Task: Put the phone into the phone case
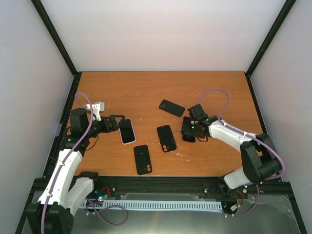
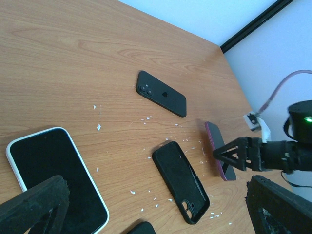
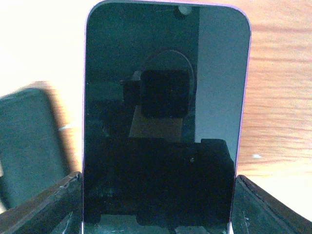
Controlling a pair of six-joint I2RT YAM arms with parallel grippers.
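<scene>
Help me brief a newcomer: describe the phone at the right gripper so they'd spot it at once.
On the wooden table's right half, find the right gripper. The phone between its fingers is held roughly flat, screen up. Unlike the white-rimmed phone and flat black cases, its rim is purple.

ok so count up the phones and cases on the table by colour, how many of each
black: 3 (far piece with camera lenses, middle case, near case)
white-edged phone: 1
purple-edged phone: 1
total: 5
</scene>
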